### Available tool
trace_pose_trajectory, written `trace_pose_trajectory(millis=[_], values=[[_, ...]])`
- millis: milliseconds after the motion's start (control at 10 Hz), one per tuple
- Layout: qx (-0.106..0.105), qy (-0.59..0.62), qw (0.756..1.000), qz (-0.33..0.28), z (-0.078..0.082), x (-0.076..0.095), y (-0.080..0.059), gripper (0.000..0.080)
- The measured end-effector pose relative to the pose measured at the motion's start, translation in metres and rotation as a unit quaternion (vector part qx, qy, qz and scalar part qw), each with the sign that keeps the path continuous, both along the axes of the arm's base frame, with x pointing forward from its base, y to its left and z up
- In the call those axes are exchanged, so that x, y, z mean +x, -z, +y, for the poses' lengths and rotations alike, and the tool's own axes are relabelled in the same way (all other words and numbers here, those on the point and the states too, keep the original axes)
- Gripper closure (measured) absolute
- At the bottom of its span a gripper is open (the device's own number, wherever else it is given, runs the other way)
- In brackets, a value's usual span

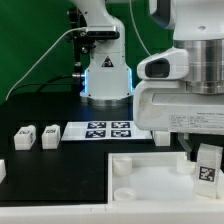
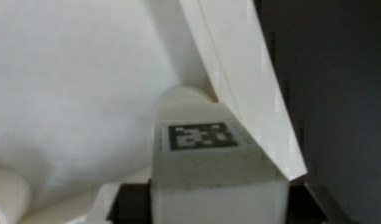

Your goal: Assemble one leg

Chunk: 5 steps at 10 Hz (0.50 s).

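My gripper is shut on a leg, a small white block with a black-and-white marker tag, and holds it over the right corner of the large white tray-like piece. In the wrist view the held leg fills the space between the dark fingers, its tag facing the camera, right against the tray's raised rim. Two more legs stand on the black table at the exterior view's left.
The marker board lies flat behind the tray, in front of the arm's base. Another white block shows at the exterior view's left edge. A green backdrop stands behind.
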<state>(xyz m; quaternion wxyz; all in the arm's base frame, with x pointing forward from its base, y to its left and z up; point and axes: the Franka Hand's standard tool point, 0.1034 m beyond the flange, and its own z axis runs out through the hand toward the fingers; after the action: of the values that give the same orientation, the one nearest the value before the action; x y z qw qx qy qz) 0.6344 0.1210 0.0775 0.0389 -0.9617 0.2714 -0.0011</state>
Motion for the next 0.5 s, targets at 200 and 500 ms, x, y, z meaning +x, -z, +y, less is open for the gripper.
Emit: trace_pose_trajectory(millis=[200,500], values=[[0.005,0.159,0.987,0.014,-0.0023,0.0001,0.0012,0.0498],[0.025,0.421,0.905,0.048,0.0001,-0.0024,0.0026,0.0505]])
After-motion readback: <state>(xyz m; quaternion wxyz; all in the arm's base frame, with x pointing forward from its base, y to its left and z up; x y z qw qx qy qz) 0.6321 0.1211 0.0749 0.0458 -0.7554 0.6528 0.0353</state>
